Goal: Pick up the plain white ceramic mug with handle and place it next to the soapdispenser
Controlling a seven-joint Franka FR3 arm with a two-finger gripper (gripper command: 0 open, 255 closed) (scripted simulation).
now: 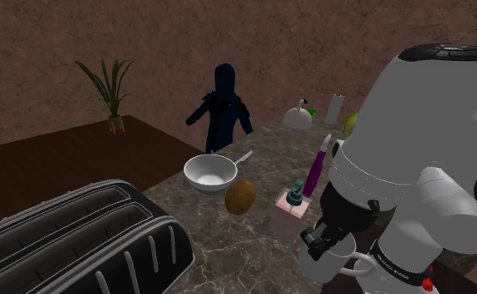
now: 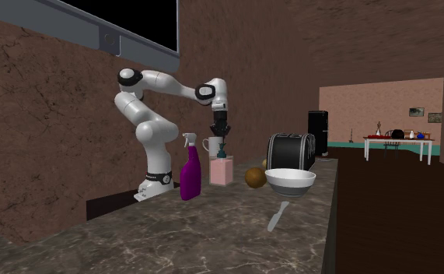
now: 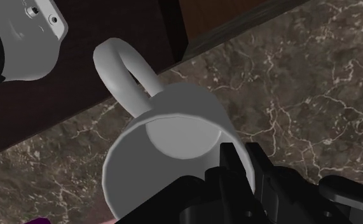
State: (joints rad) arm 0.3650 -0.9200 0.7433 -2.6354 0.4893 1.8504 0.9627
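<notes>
- counter [image 1: 261, 242]: one, with a dark marble pattern, running from 6 o'clock towards 1 o'clock in the shoulder view.
- arm [image 2: 156, 132]: one, white, standing at 9 o'clock in the second exterior view, bent over with its hand pointing down.
- toaster [image 1: 78, 242]: one, black, at 7 o'clock in the shoulder view.
- extras by view: the shoulder view adds one dark blue figure [image 1: 220, 104] and one plant [image 1: 109, 88] towards 11 o'clock. The second exterior view adds one black area [image 2: 134, 19] in a window at 12 o'clock and one white table [image 2: 395, 141] in a far room at 3 o'clock.
- bowl [image 1: 211, 177]: one, white.
- spray bottle [image 2: 190, 170]: one, purple, upright.
- dispenser [image 2: 221, 170]: one, a pink block with a dark teal pump, just beside the spray bottle at its 3 o'clock in the second exterior view.
- mug [image 3: 173, 140]: one, white, with its long axis upright and its mouth up towards the hand.
  - It hangs above the counter near the dispenser, at the dispenser's 11 o'clock in the second exterior view and 5 o'clock in the shoulder view.
  - Its handle [image 3: 119, 70] points to 9 o'clock in the second exterior view. In the wrist view the handle sits opposite the fingers [image 3: 232, 175].
- gripper [image 3: 246, 162]: one, black, clamped on the mug's wall, with one finger inside the rim and one outside.
- ball [image 1: 241, 197]: one, brown, between the bowl and the dispenser.
- knife [image 2: 277, 217]: one, grey, lying flat at the bowl's 6 o'clock in the second exterior view.
</notes>
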